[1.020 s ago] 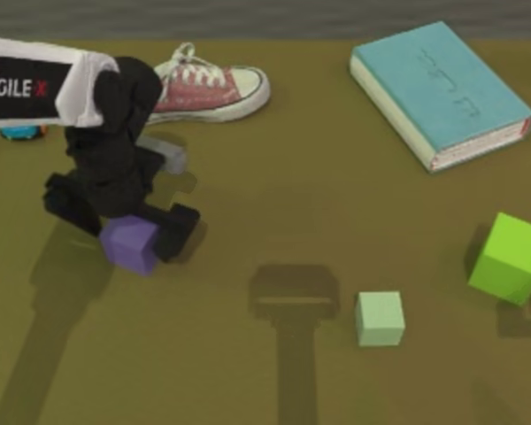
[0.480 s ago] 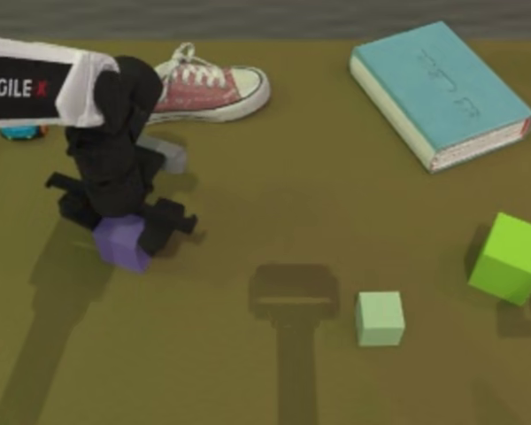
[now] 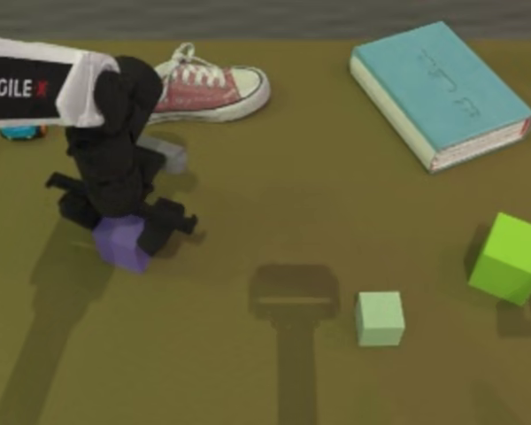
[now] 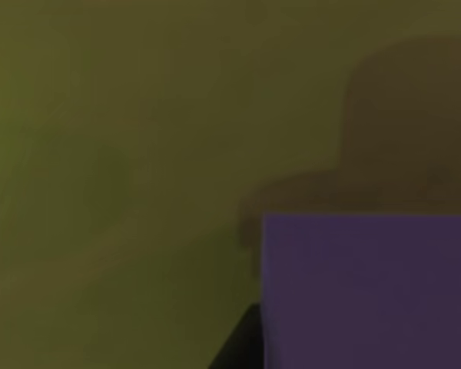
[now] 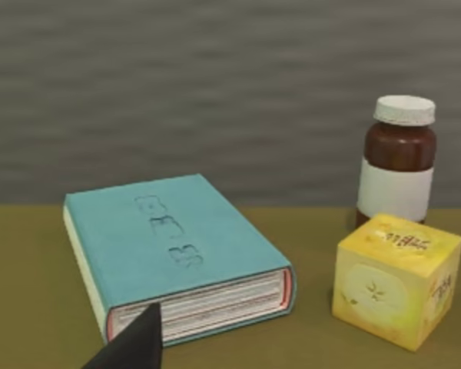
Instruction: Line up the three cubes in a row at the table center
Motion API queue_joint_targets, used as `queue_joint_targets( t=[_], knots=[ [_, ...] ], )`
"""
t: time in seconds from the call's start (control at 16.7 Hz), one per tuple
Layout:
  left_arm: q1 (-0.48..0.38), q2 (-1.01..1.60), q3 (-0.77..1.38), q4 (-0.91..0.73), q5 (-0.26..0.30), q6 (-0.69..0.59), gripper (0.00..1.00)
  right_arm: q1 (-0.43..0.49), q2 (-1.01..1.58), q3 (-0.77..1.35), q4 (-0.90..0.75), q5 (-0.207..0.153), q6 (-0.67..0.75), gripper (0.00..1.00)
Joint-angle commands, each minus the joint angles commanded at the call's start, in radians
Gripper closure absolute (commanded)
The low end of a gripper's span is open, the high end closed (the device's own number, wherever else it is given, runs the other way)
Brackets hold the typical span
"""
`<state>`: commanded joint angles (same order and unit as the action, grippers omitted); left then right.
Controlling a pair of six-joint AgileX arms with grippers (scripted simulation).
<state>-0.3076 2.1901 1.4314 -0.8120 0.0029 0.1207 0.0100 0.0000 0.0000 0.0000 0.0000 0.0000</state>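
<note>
left gripper is down at the table's 9 o'clock side, fingers clamped on the purple cube. mint cube sits near 5 o'clock of centre, lime cube out at 3 o'clock. right arm isn't in the top view; can't tell its gripper's state. cubes look rigid, light, smooth: pinch opposite flat faces, mid-height, squarely, or they'll twist.

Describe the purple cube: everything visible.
The purple cube is a plain, matte, solid-colour block, turned slightly askew to the table edges, at the top view's left. The left gripper sits on it from above, fingers shut on two sides, hiding much of its top. The left wrist view shows one flat purple face.
</note>
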Motion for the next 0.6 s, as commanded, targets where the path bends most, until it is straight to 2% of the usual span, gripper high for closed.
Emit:
queue_joint_targets(
  t=[0.3,0.6],
  knots=[
    [0.0,-0.027,0.021,-0.025,0.002,0.001,1.0,0.0,0.0,0.0,0.0,0.0,0.0,0.0],
    [0.014,-0.091,0.119,-0.2,0.001,-0.002,1.0,0.0,0.0,0.0,0.0,0.0,0.0,0.0]
  ],
)
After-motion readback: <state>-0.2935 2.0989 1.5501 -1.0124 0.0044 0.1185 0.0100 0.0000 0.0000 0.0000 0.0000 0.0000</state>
